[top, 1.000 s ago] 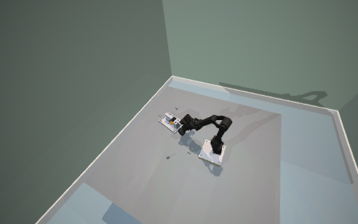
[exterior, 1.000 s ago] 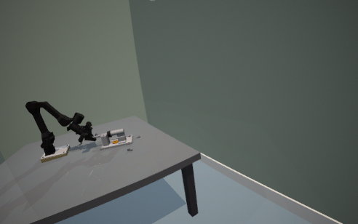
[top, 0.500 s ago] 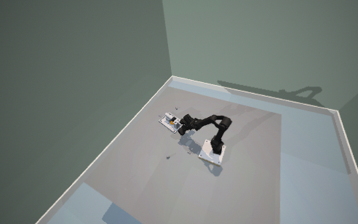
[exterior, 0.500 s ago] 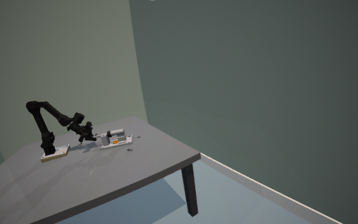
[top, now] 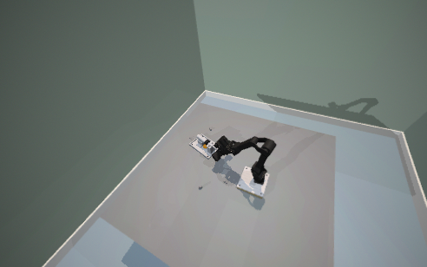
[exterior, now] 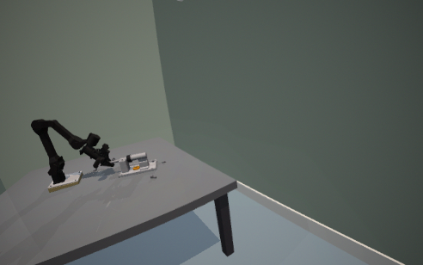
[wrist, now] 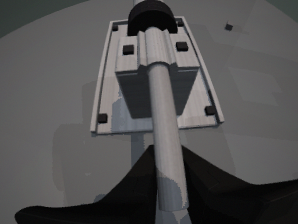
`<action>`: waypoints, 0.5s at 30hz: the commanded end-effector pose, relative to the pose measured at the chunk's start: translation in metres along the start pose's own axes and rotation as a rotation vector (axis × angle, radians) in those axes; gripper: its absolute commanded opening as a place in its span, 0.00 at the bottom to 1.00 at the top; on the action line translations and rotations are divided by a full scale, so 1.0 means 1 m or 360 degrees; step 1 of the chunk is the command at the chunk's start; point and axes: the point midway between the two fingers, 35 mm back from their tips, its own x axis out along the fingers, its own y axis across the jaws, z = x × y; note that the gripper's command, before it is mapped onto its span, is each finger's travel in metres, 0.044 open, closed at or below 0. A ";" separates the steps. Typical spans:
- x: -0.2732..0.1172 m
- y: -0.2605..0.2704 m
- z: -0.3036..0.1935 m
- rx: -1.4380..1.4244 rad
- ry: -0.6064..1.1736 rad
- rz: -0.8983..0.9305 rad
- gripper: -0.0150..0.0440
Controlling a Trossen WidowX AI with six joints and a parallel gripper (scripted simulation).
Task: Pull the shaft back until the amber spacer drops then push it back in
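Observation:
The grey shaft (wrist: 164,100) runs from my fingers through the near grey block (exterior: 124,165) on the white base plate (wrist: 107,75) (exterior: 154,166). My gripper (wrist: 164,149) (exterior: 112,163) is shut on the shaft's near end, outside that block. A black ring (wrist: 151,17) (exterior: 129,158) sits just beyond the block, in line with the shaft. A pale cylinder (exterior: 138,156) lies past it on the far support. The amber spacer (exterior: 136,168) (top: 205,146) appears low on the base plate between the supports, below the shaft line. It is hidden in the wrist view.
The arm's base (top: 248,187) (exterior: 65,185) stands on the table behind the gripper. Small dark pieces lie on the table near the base plate, one (exterior: 153,176) (top: 200,187) to its side and another (exterior: 163,162) (top: 211,129) on its other side. Black bolt heads stand on the plate.

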 end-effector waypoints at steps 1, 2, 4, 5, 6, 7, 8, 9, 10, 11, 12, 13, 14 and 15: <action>0.000 0.000 0.002 -0.0003 -0.0006 -0.0004 0.25; 0.000 0.000 0.002 -0.0003 -0.0006 -0.0004 0.25; 0.001 0.000 0.002 -0.0003 -0.0006 -0.0004 0.25; 0.001 0.000 0.002 -0.0003 -0.0006 -0.0004 0.25; 0.001 0.000 0.002 -0.0003 -0.0007 -0.0004 0.25; 0.001 0.000 0.002 -0.0003 -0.0007 -0.0004 0.25; 0.001 0.000 0.002 -0.0003 -0.0007 -0.0004 0.25; 0.001 0.000 0.002 -0.0003 -0.0007 -0.0004 0.25; 0.001 0.000 0.002 -0.0003 -0.0007 -0.0004 0.25; 0.001 0.000 0.003 -0.0003 -0.0007 -0.0004 0.25; 0.002 0.000 0.003 -0.0003 -0.0007 -0.0004 0.25; 0.002 0.000 0.003 -0.0003 -0.0007 -0.0004 0.25; 0.002 0.000 0.003 -0.0003 -0.0007 -0.0004 0.25; 0.002 0.000 0.004 -0.0003 -0.0007 -0.0004 0.25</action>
